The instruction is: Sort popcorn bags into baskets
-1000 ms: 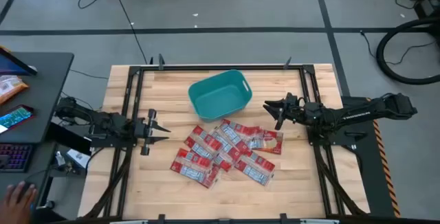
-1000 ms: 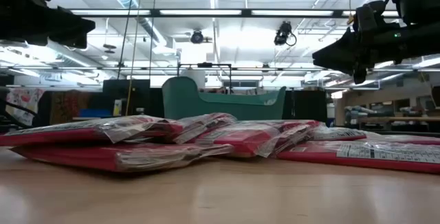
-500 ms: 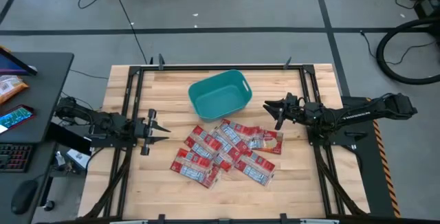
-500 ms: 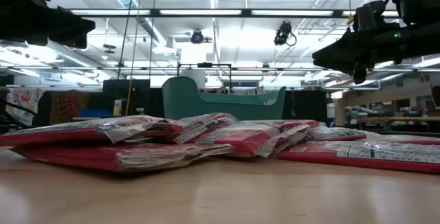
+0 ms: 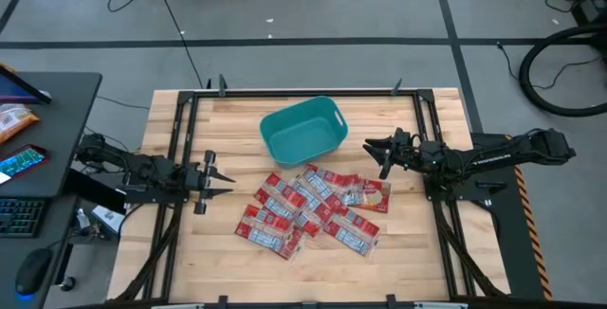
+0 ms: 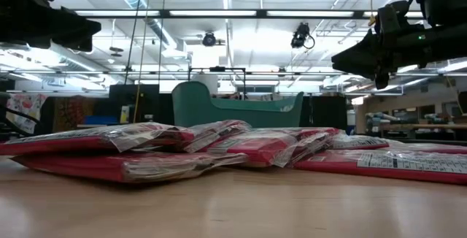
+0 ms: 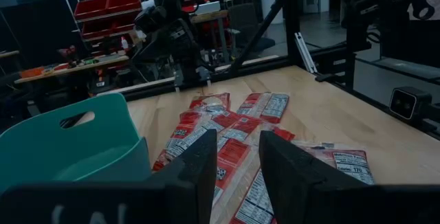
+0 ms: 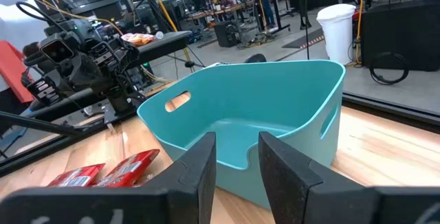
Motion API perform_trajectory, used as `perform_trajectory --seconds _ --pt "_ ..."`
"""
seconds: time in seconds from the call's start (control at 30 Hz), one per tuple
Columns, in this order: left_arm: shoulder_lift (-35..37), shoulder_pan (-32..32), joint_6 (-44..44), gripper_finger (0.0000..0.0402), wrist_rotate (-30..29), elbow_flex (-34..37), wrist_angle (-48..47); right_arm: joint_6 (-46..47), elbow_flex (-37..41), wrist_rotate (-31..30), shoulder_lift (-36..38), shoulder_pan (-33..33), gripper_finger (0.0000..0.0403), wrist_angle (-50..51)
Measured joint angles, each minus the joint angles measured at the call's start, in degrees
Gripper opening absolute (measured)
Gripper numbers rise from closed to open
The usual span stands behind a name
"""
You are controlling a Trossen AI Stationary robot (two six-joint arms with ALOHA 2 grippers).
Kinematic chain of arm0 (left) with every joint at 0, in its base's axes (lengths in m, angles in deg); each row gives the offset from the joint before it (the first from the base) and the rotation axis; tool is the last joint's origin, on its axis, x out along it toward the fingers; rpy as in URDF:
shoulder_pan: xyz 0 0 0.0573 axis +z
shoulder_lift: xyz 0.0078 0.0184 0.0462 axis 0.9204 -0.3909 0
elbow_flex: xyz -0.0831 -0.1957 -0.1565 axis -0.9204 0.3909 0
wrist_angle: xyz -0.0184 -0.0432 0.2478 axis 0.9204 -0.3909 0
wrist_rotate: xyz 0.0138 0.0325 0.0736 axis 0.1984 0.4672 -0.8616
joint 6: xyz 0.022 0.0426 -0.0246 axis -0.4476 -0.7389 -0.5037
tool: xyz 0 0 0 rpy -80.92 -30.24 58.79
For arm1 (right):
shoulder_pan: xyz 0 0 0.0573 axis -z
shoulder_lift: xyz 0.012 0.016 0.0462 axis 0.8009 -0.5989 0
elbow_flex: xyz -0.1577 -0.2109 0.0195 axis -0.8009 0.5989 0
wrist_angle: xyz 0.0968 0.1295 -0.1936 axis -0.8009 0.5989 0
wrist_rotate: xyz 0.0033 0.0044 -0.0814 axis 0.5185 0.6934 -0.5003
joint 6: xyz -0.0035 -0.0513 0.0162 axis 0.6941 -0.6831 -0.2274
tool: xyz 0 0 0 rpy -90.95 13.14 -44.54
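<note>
Several red popcorn bags (image 5: 313, 209) lie flat on the wooden table in an overlapping pile near its middle; the low view also shows the pile (image 6: 190, 147). The teal basket (image 5: 302, 129) stands on the table just beyond them, with nothing inside it in the right wrist view (image 8: 261, 124). My left gripper (image 5: 216, 178) hovers level to the left of the pile, open, with nothing between its fingers (image 7: 237, 165). My right gripper (image 5: 374, 152) hovers level to the right of the basket, pointing at it, also open with nothing in it (image 8: 237, 162).
Black frame rails (image 5: 180, 148) run along the table's left, right and far sides. A desk (image 5: 38, 157) beyond the left edge carries a keyboard, a phone and an orange packet (image 5: 14, 119). Bare wood shows along the near edge (image 5: 303, 276).
Both arms have kept still, and the bags and basket have not moved. A person's hand that showed at the desk, off the table's near left corner, has gone out of view.
</note>
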Motion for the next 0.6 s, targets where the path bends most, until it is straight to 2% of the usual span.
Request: perform_trajectory --seconds 0.6 --pt "0.00 0.01 -0.31 0.0116 0.00 0.00 0.58 0.00 0.01 -0.01 0.01 0.01 0.0115 0.01"
